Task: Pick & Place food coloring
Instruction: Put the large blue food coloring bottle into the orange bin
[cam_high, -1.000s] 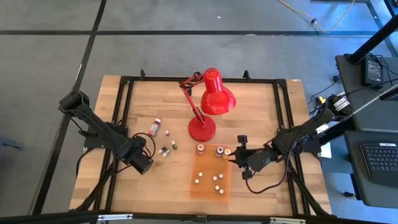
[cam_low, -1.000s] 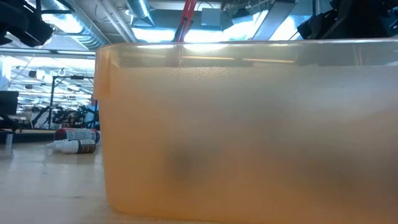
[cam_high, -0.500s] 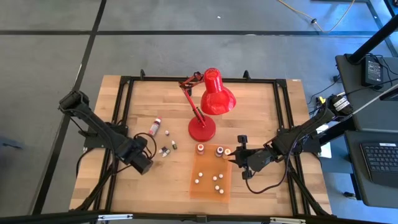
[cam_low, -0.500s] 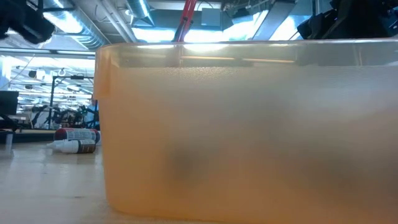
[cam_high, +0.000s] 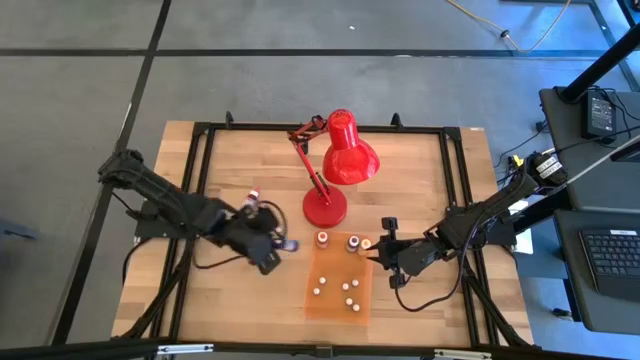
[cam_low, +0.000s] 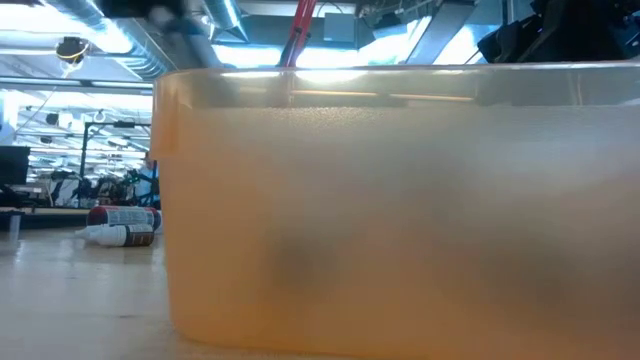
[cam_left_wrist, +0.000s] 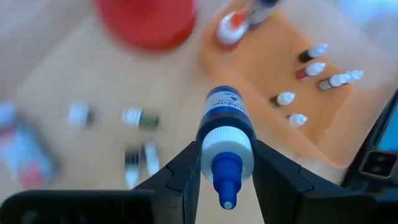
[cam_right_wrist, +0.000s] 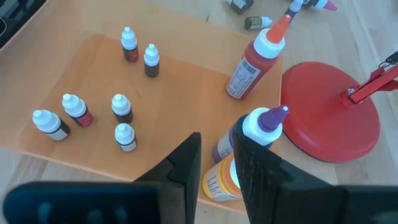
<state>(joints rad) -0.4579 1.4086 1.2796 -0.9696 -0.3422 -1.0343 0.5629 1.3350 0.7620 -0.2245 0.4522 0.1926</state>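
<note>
My left gripper (cam_high: 275, 247) hangs over the table just left of the orange tray (cam_high: 325, 302), shut on a blue food coloring bottle (cam_left_wrist: 225, 115) with a white collar and blue tip. Several tiny white-capped bottles (cam_high: 347, 287) lie in the tray (cam_right_wrist: 74, 68). A red bottle (cam_right_wrist: 252, 62), a purple one (cam_right_wrist: 258, 130) and a yellow one (cam_right_wrist: 215, 183) stand at the tray's far edge. My right gripper (cam_high: 385, 245) waits just to the right of the yellow bottle. A few small bottles (cam_left_wrist: 140, 118) lie loose on the wood. My left gripper pinches the blue bottle between its two fingers at the white collar (cam_left_wrist: 227, 149), just under the blue tip. It slants down from the table's left. The bottle points along the fingers, bottom away from the wrist, tip toward it, lifted clear of the table.
A red desk lamp (cam_high: 340, 160) stands on its round base (cam_high: 324, 208) just beyond the tray. A larger bottle (cam_low: 120, 225) lies on its side at the far left. The tray's wall (cam_low: 400, 220) fills the low view. A black frame (cam_high: 200, 200) borders the table.
My left gripper has risen and swung toward the table's right edge, toward the tray, rolling as it went. It now carries the blue bottle clear of the wood. My right arm has kept still.
</note>
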